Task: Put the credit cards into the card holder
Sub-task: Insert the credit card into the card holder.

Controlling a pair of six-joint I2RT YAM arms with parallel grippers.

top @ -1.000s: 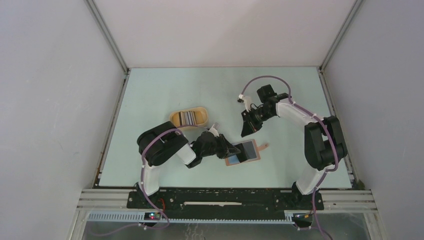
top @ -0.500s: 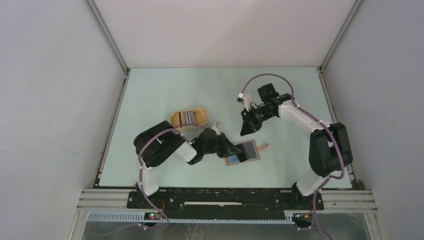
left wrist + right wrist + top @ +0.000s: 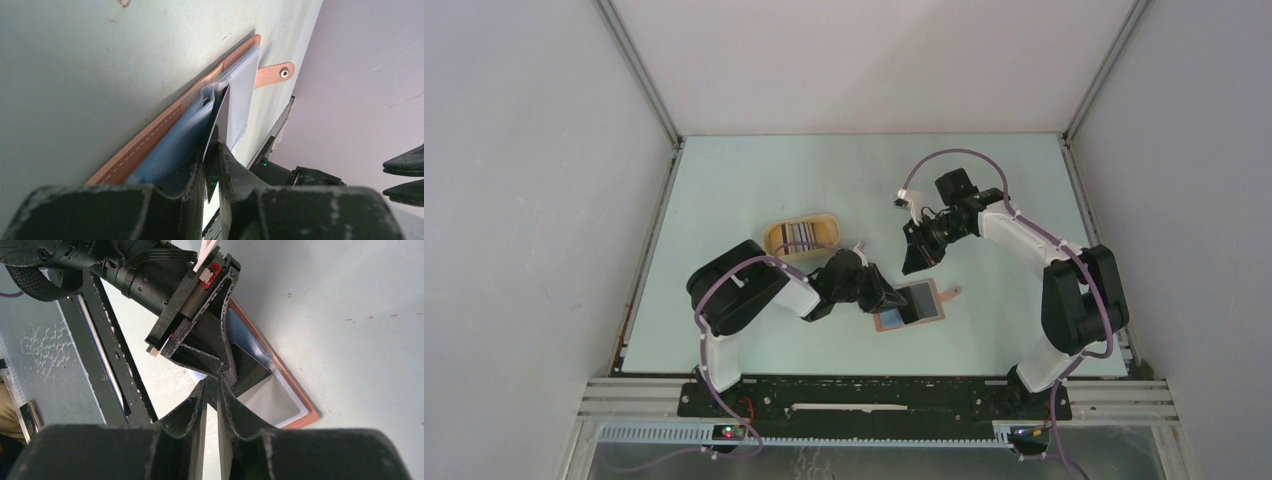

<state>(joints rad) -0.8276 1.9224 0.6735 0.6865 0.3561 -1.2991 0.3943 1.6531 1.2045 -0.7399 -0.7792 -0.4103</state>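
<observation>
My left gripper [image 3: 214, 150] is clenched on a thin dark plastic credit card [image 3: 220, 116], whose edge meets the blue-grey pocket of the reddish-brown leather card holder [image 3: 150, 134] at my three o'clock, and I fear the tilted card may catch the pocket lip and push the holder away.

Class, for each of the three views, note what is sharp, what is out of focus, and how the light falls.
Top external: soft, even light on the table, everything sharp, shadows faint. Left wrist: the left gripper is blurred up close; the card holder has a crisp stitched edge. Right wrist: the right gripper is blurred; the card holder beyond is sharper.
</observation>
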